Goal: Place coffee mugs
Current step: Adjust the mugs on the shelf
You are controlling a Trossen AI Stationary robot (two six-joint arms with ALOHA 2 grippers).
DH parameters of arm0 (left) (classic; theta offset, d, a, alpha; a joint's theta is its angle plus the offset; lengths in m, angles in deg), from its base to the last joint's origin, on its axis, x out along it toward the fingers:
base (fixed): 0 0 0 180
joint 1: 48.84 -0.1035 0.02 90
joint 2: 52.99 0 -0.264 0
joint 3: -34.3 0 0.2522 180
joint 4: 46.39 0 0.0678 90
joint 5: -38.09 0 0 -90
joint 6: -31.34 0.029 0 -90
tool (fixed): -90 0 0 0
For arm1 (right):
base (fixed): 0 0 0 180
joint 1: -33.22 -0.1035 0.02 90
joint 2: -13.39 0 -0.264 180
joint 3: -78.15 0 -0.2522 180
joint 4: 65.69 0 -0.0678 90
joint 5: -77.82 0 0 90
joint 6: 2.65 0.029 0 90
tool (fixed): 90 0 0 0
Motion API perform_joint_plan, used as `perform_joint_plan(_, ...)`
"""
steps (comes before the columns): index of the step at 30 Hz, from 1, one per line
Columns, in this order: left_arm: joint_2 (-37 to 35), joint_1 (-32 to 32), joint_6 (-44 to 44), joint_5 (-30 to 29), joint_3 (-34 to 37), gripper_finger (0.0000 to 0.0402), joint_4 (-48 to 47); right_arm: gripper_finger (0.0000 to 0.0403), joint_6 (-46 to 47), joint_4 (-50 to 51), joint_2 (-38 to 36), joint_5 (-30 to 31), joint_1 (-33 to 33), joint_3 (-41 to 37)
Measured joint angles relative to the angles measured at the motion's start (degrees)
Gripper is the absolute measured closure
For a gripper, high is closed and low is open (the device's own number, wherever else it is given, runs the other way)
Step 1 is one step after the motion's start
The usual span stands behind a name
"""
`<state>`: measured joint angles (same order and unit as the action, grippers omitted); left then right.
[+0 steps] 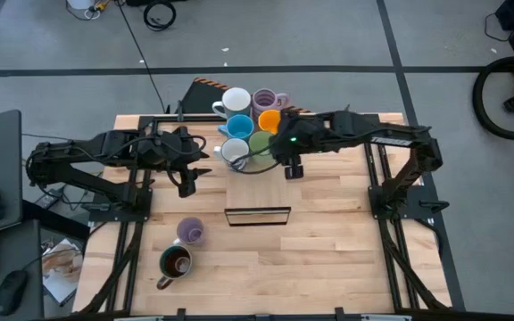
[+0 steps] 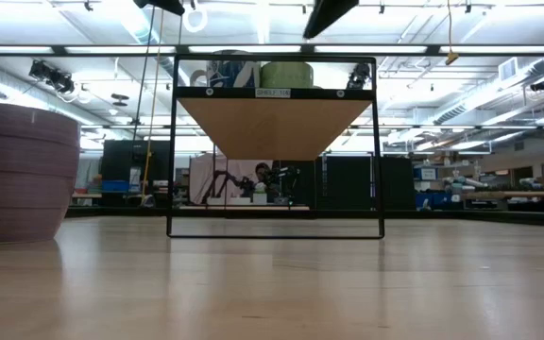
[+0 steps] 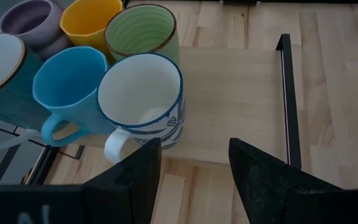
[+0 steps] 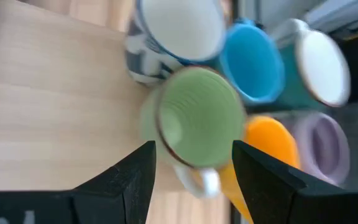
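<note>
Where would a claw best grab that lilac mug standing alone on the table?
Probably by the rim. The lilac mug stands upright, mouth open to the ceiling, clear of the dark olive mug nearer the front edge. Coming straight down, one finger inside and one outside the wall looks safest. The left claw, open, is nearer.

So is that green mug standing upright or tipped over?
Upright. The green mug stands on the shelf among the others, its round open mouth facing up.
</note>
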<state>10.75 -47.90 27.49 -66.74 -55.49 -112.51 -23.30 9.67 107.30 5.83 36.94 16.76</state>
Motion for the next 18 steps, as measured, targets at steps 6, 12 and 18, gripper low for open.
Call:
perform_joint_plan(6,0.00,0.02,0.49,-0.01,0.02,0.0205,-1.20,0.0185,3.04,-3.02,-8.68,0.49,6.67,-7.83)
perform_joint_plan(12,0.00,0.00,0.65,-0.34,0.04,0.0205,-0.69,0.0185,2.77,-16.09,-17.88,-0.03,15.12,-24.36)
perform_joint_plan(18,0.00,0.02,0.63,-0.61,0.04,0.0205,1.87,0.0185,2.95,-27.91,-20.89,-2.41,23.85,-35.52)
